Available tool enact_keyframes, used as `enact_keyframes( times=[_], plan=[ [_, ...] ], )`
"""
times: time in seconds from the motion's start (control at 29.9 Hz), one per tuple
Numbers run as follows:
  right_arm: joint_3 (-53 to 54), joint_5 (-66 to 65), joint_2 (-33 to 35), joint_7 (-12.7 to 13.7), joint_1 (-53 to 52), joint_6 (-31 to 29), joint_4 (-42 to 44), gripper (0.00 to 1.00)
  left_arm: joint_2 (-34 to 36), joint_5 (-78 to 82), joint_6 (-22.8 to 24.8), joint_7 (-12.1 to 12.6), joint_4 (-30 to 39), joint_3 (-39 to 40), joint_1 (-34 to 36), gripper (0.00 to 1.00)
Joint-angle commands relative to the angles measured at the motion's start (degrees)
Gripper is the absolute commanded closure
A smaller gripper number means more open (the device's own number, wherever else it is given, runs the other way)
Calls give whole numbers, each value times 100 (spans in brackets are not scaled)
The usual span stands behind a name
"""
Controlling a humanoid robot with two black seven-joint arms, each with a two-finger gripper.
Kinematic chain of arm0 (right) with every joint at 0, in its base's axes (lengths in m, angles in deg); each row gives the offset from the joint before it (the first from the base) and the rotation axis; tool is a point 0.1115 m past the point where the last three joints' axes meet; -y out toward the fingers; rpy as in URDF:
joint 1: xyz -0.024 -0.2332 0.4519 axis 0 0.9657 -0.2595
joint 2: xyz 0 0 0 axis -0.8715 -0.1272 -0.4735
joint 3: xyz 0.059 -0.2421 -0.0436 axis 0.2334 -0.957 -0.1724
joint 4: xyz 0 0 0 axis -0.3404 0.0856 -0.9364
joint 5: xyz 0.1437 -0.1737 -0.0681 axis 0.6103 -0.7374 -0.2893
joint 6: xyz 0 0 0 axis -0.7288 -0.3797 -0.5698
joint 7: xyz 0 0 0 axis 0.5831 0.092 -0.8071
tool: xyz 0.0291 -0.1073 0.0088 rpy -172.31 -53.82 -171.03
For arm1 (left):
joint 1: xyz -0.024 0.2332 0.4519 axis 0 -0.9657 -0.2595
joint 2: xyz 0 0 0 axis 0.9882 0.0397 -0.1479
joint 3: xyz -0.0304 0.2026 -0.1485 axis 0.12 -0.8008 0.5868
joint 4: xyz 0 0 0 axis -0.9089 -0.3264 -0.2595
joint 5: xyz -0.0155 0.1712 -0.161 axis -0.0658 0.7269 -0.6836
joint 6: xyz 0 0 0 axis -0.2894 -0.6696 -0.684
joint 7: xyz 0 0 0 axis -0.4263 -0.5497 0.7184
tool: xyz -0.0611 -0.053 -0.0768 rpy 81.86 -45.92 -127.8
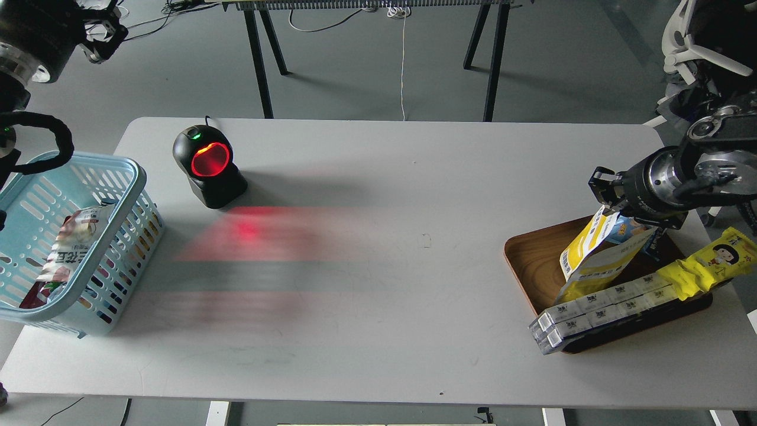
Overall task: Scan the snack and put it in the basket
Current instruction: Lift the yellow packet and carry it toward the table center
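The snack (586,244) is a yellow pouch, hanging tilted over the brown wooden tray (532,260) at the table's right. My right gripper (607,200) is shut on its top edge and holds it raised, with its lower end still by the tray's contents. A second yellow pouch (612,267) lies under it. The light blue basket (133,177) stands at the table's left edge with a red and white bag (70,248) inside. My left gripper (99,26) is high at the far left, beyond the basket; its fingers cannot be told apart.
A black scanner (208,167) stands at the back left, its window glowing red and throwing red light on the table. On the tray lie a small blue bag (628,228), a row of white boxes (597,307) and a long yellow wrapper with a cartoon face (712,261).
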Motion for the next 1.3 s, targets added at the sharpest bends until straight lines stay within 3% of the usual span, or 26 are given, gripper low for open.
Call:
enact_keyframes(
  times=[0.0,0.4,0.77,1.27],
  plan=[
    [23,21,67,0,-291,31,13,100,-8,0,0,0,0,4,-1,0],
    [866,1022,-11,0,-1004,936,65,100,-26,0,-9,9,0,-4,78,0],
    [1490,1955,-1504,0,-1022,1297,469,100,-17,0,-35,17,0,-4,149,0],
    [2079,1964,-3473,0,454,1332,2112,100,80,0,0,9,0,-4,149,0]
  ],
)
